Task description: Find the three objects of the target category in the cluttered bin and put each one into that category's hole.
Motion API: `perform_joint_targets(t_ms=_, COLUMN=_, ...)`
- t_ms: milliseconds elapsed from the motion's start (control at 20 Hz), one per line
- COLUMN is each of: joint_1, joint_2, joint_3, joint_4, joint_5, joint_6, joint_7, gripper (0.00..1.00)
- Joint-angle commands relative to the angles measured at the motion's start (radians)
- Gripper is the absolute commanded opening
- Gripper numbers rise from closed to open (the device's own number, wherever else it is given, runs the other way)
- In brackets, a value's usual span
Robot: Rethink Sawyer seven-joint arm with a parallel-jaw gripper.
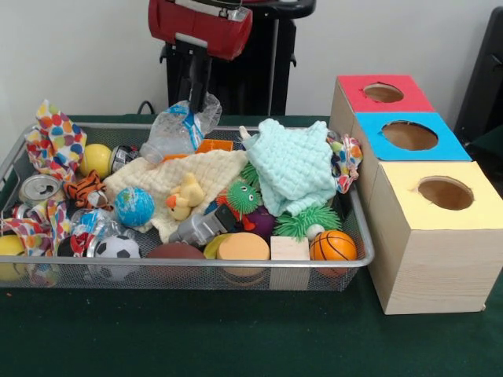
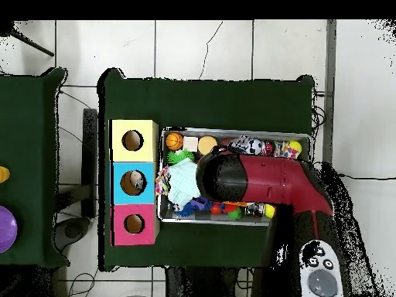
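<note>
Wire-mesh bin [image 1: 357,206] packed: mint cloth [image 1: 295,166], cream cloth [image 1: 200,177], basketball [image 1: 332,246], globe ball [image 1: 134,206]. Gripper [image 1: 196,106] clamps a clear plastic bottle [image 1: 177,132] at the bin's far edge. Red box's round hole [image 1: 383,93] is rightward, empty.

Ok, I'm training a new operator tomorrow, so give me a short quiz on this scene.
1. True or false: in the front view, the red-topped box stands farther from the camera than the yellow-topped box.
2. Which ball lies in the near right corner of the bin in the front view? A) orange basketball B) soccer ball C) globe ball
3. Fill in: the tool hangs above a crushed clear plastic ____.
Key: 1 true; 2 A; 3 bottle.
</note>
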Motion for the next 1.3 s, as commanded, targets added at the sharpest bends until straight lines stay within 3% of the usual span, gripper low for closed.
perform_joint_targets(t_ms=50, joint_1=-0.025, joint_2=-0.014, joint_3=0.015, joint_4=0.052, joint_5=0.123, joint_6=0.081, joint_7=0.165, gripper=0.00)
perform_joint_targets(t_ms=350, joint_1=-0.003, joint_2=-0.034, joint_3=-0.002, joint_4=0.070, joint_5=0.178, joint_6=0.127, joint_7=0.163, gripper=0.00)
perform_joint_targets(t_ms=750, joint_1=0.148, joint_2=-0.078, joint_3=-0.111, joint_4=0.073, joint_5=0.237, joint_6=0.229, joint_7=0.302, gripper=0.00)
perform_joint_targets(t_ms=1300, joint_1=0.294, joint_2=-0.046, joint_3=-0.220, joint_4=0.089, joint_5=0.351, joint_6=0.284, joint_7=0.424, gripper=0.00)
